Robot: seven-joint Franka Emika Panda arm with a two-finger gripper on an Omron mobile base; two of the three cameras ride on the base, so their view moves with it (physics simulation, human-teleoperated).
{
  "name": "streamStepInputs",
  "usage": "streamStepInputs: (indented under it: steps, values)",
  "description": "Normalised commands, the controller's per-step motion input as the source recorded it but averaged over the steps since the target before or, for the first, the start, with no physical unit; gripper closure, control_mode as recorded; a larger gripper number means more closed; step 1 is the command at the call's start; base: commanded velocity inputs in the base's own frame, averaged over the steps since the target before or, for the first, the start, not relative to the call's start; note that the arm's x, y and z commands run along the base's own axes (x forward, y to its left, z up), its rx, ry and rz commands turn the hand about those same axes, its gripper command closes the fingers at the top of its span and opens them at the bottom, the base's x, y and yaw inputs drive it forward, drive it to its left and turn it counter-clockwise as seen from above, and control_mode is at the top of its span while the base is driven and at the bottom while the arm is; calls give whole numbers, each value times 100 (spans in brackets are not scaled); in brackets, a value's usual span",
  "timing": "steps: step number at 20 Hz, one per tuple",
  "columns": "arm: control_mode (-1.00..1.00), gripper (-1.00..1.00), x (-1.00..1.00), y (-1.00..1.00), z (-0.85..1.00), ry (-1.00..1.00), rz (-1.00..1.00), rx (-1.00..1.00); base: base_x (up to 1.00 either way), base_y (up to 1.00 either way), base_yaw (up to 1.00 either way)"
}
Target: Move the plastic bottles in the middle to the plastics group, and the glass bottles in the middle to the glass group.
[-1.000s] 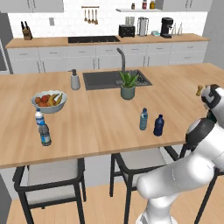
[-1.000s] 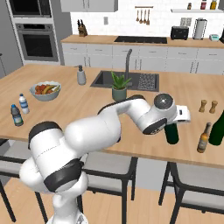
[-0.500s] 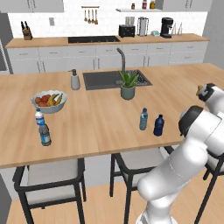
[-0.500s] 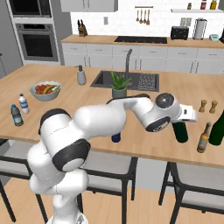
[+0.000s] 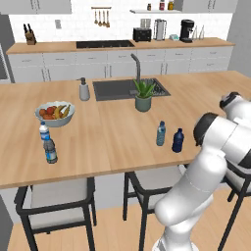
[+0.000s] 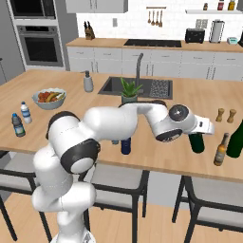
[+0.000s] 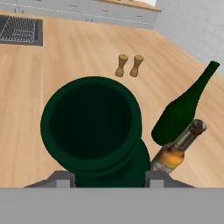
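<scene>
Jaws (image 7: pixel 108 177) clamp green wine bottle (image 7: pixel 96 131); fingertips cut off, bottle body mostly hidden.

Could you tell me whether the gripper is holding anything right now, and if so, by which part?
The gripper is shut on the dark green glass bottle, gripping it at the neck just below the wide mouth.

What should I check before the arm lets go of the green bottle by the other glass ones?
1. Green bottle between the fingers: ok, seen from above in the hand view.
2. Its base on the counter: not ok, by the right base view.
3. Standing upright: not ok.
4. Clear of the amber bottle and the tall dark bottle: ok, gap visible.
5. Water bottle and navy bottle moved: not ok.
</scene>
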Motion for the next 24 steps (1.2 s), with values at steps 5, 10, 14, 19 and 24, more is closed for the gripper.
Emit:
streamStepInputs:
  steps: [5, 10, 14, 19, 24]
  values:
    - [-100, 100, 0, -13, -33, -3, -3, 3, 0, 0, 0]
    - [-100, 100, 1, -22, -17, 0, -1, 4, 0, 0, 0]
    - [-100, 100, 0, -28, -2, 0, -1, 9, 0, 0, 0]
    - [-100, 100, 1, -26, -2, 1, 0, 13, 0, 0, 0]
    - [-100, 100, 9, -1, -6, 4, 0, 2, 0, 0, 0]
